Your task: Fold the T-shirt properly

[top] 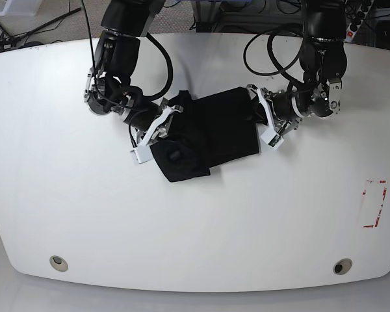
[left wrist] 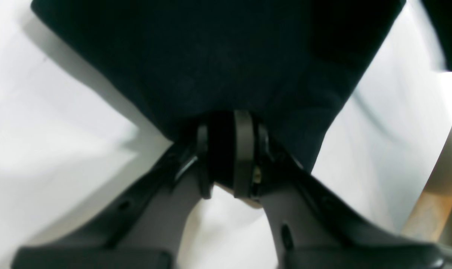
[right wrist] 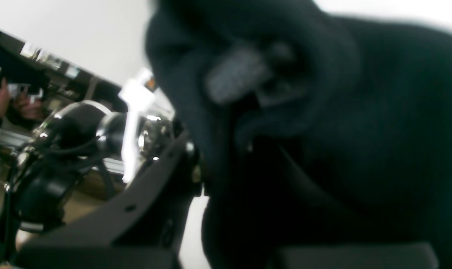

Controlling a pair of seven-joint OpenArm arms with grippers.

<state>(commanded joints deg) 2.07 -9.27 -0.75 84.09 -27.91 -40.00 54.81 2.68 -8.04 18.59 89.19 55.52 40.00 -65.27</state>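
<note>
Both arms [top: 322, 58] [top: 120, 58] bent downward, wrists low — left fingers [left wrist: 244, 149] nearly together, right fingers partly hidden

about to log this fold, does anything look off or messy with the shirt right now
Yes, one part: the black T-shirt lies fairly flat toward the left hand, but its end by the right hand is bunched and curled over itself, an uneven lump rather than a crisp fold.
</note>
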